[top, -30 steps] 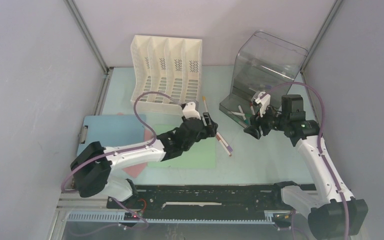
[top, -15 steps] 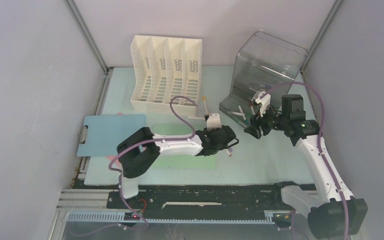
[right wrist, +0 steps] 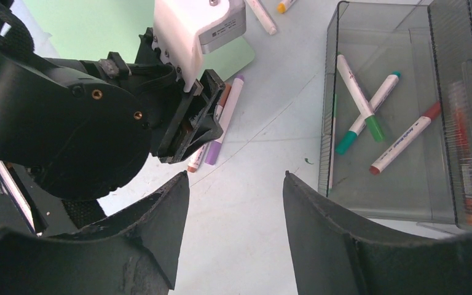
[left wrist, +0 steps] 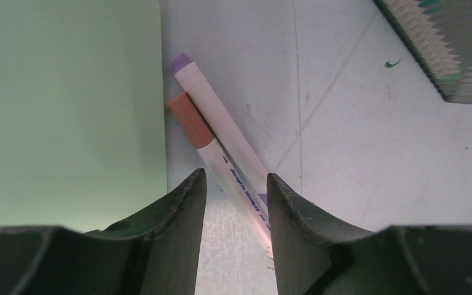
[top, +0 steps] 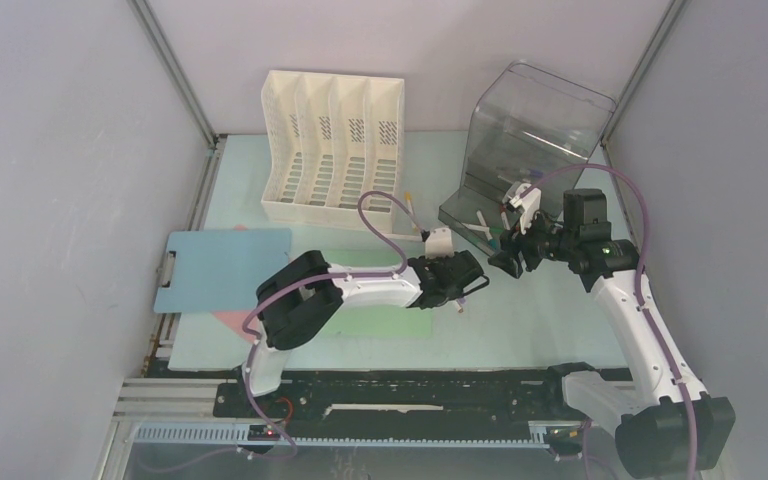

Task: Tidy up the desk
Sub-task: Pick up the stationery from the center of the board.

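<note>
Off to my left, a blue clipboard point(top: 225, 268) lies at the edge of the desk point(top: 530, 325), then a green sheet point(left wrist: 67, 104). My left gripper point(left wrist: 232, 184) straddles two markers point(left wrist: 221, 129) on the desk beside that sheet; whether it pinches them I cannot tell. My right gripper point(right wrist: 235, 181) hovers spread and empty over bare desk, a smoked bin point(right wrist: 399, 193) close beyond it.

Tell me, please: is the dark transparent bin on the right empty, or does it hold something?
Not empty. In the right wrist view, several markers lie loose on the floor of the bin.
</note>
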`<action>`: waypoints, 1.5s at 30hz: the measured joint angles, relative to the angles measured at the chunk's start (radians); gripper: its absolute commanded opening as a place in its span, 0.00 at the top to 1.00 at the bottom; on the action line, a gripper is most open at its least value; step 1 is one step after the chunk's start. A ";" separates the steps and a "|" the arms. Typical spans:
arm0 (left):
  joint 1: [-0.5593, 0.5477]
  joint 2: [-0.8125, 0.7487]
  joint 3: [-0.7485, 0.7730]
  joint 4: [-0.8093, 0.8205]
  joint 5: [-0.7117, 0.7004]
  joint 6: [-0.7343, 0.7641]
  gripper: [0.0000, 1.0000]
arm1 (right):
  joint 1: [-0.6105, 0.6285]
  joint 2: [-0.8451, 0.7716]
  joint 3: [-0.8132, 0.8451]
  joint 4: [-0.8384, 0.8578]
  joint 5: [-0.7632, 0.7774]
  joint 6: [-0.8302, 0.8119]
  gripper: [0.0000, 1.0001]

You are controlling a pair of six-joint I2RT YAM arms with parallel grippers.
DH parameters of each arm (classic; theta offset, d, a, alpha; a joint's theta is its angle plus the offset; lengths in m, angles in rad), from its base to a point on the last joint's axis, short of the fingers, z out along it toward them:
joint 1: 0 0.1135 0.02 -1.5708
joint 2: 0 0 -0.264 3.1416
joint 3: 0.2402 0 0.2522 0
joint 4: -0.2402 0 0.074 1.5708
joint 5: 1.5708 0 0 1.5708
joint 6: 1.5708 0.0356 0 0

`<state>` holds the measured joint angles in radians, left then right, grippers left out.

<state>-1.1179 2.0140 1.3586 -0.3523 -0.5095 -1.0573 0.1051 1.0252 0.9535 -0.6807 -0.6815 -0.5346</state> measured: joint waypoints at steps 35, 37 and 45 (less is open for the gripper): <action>-0.006 0.013 -0.011 -0.024 -0.025 0.142 0.61 | 0.000 0.000 0.000 0.000 0.000 -0.002 0.34; -0.006 0.013 -0.011 -0.024 -0.019 0.163 0.62 | 0.000 0.000 0.000 0.000 0.000 -0.002 0.35; -0.006 0.016 -0.011 -0.016 -0.007 0.245 0.75 | 0.000 0.000 0.000 0.000 0.000 -0.002 0.35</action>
<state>-1.1236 2.0296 1.3479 -0.3679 -0.5167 -0.8124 0.1051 1.0252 0.9535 -0.6811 -0.6815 -0.5365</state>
